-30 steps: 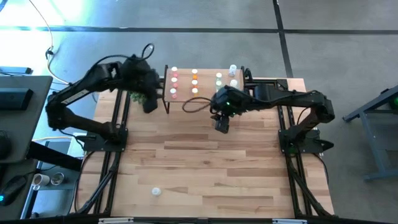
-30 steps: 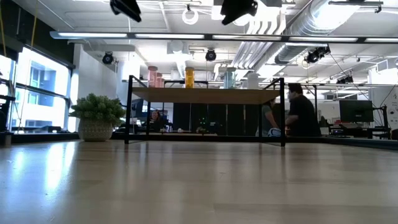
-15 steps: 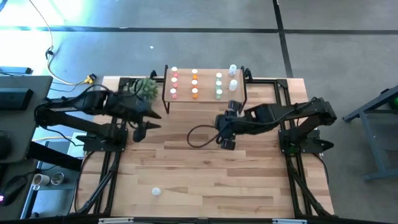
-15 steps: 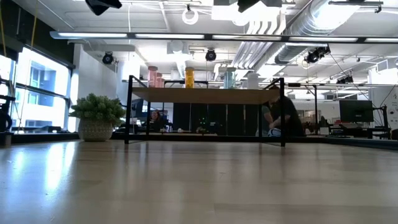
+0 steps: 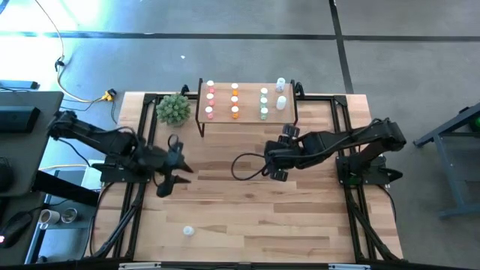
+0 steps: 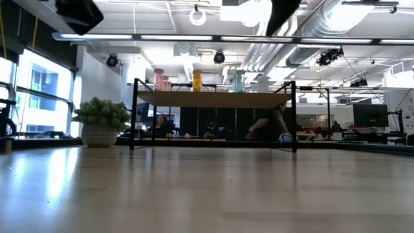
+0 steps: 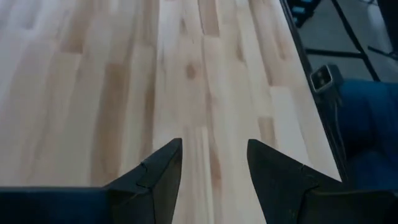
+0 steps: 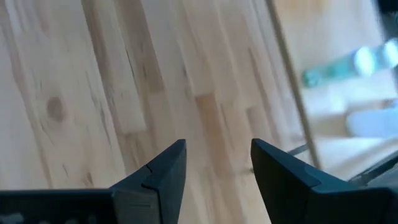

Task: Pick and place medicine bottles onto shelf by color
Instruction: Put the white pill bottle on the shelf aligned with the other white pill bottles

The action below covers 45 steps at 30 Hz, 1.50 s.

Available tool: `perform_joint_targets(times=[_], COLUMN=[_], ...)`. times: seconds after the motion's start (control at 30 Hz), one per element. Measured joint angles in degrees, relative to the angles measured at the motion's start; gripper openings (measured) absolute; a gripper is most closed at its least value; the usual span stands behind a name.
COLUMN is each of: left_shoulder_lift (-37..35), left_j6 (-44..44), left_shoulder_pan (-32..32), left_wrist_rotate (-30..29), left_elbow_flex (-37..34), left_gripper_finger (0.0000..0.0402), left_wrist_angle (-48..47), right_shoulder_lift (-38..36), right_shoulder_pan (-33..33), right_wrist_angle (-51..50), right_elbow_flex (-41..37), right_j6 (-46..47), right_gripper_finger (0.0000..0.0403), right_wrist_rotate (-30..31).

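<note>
The shelf point(image 5: 246, 112) stands at the table's far middle. Medicine bottles stand on it in columns: pink point(image 5: 210, 101), orange point(image 5: 235, 100), green point(image 5: 264, 103) and white point(image 5: 281, 94). One white bottle point(image 5: 188, 231) lies alone on the table near its front edge. My left gripper point(image 7: 214, 146) hovers open over bare wood at the table's left point(image 5: 166, 184), with nothing between its fingers. My right gripper point(image 8: 219, 144) hovers open just near of the shelf's right half point(image 5: 276, 171), also empty. In the low view, pink point(image 6: 158, 79), orange point(image 6: 196, 80) and greenish point(image 6: 239, 81) bottles show on the shelf top.
A green spiky plant in a pot point(image 5: 174, 108) stands left of the shelf. A black cable loops point(image 5: 247, 166) by my right gripper. Black frame rails point(image 5: 139, 187) run along both table sides. Bare wood point(image 5: 247, 217) fills the middle and near part.
My left gripper has swung away from the plant and the shelf's left end, toward the table's near and left edges, and come down, uncovering the plant. My right gripper has drawn back from the shelf toward the near edge, dropped a little and turned. Both have stayed open.
</note>
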Motion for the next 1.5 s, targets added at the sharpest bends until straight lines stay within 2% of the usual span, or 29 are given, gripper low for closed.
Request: perform_joint_targets(times=[0.27,0.5,0.9,1.0,1.5], left_shoulder_lift=[0.01,0.22,0.74,1.81,12.58], left_j6=[-9.59,-18.48,-32.56,-33.11,-33.12], left_shoulder_pan=[-9.8,-18.59,-32.28,-35.07,-42.11], left_wrist_rotate=[-6.52,-13.85,-22.5,-24.38,-24.18], left_elbow_flex=[-6.78,-13.31,-21.89,-23.03,-25.06], left_gripper_finger=[0.0172,0.0172,0.0172,0.0172,0.0172], left_wrist_angle=[4.26,10.72,20.14,21.43,32.62], right_shoulder_lift=[-4.8,-8.07,-8.97,-8.97,-8.97], right_shoulder_pan=[1.21,3.95,7.17,7.13,7.13], right_wrist_angle=[9.21,14.93,16.42,16.43,16.49], right_elbow_flex=[-14.01,-20.65,-21.9,-21.9,-21.9], right_j6=[3.52,7.97,10.97,11.88,12.54], right_gripper_finger=[0.0172,0.0172,0.0172,0.0172,0.0172], right_wrist_rotate=[-5.09,-5.39,-0.78,-0.76,-0.74])
